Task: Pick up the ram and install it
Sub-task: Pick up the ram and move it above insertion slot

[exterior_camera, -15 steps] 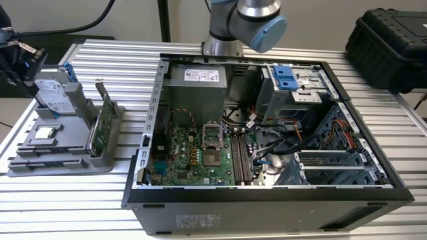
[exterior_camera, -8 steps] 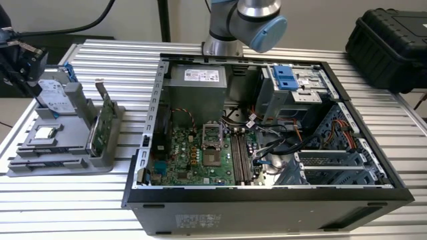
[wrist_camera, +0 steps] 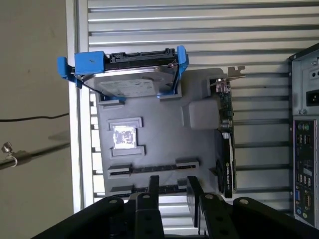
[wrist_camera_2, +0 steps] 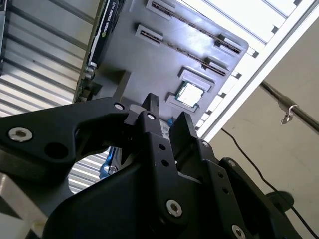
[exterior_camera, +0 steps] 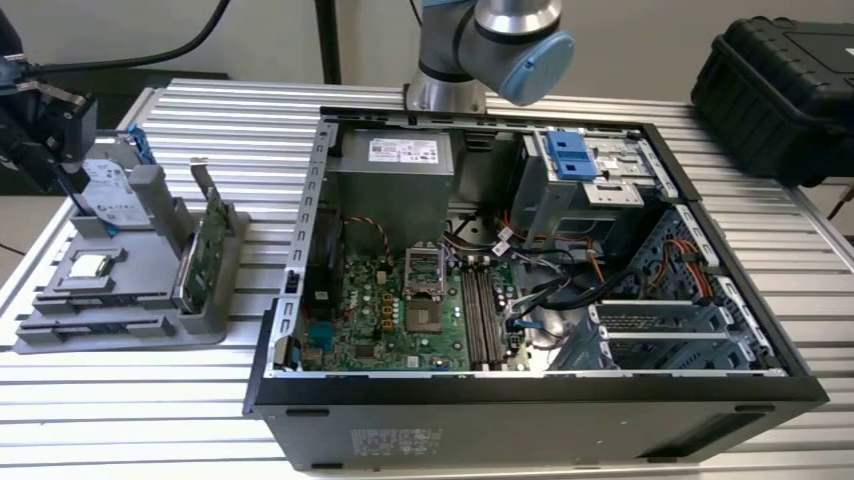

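One grey holder (exterior_camera: 120, 335) on one slatted table (exterior_camera: 134, 420).

On the holder:
- one hard drive (wrist_camera: 132, 82) with two blue rails (wrist_camera: 89, 62)
- one green card (exterior_camera: 198, 262), standing on edge
- one processor chip (wrist_camera: 123, 136), flat near the holder's middle
- two RAM sticks (counted in the first wrist view)

Just beside the holder: one open computer case (exterior_camera: 534, 400).

Beyond that case from the holder: one black carry case (exterior_camera: 781, 80).

One robot arm (exterior_camera: 494, 40). Above the holder, one gripper (wrist_camera: 172, 179) with two fingers (wrist_camera: 152, 189).
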Controlling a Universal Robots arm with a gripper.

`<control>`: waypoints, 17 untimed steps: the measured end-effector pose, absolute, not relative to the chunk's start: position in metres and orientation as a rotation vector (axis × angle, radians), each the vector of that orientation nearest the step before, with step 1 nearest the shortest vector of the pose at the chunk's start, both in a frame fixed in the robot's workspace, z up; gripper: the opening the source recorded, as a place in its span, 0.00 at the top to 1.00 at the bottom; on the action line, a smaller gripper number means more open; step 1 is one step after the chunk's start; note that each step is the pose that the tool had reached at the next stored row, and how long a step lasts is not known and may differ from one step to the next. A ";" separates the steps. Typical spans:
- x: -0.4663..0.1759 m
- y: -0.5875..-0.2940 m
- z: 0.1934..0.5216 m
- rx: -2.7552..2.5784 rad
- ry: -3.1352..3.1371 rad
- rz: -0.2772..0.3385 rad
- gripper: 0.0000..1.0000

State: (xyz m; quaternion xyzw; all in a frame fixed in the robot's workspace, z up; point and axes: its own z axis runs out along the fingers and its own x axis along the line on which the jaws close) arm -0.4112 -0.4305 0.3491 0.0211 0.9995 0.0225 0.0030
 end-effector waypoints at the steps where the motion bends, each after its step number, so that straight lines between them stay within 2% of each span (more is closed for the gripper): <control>1: -0.411 -0.431 0.349 0.066 3.134 0.071 0.00; 17: -0.411 -0.431 0.349 0.165 3.129 0.070 0.00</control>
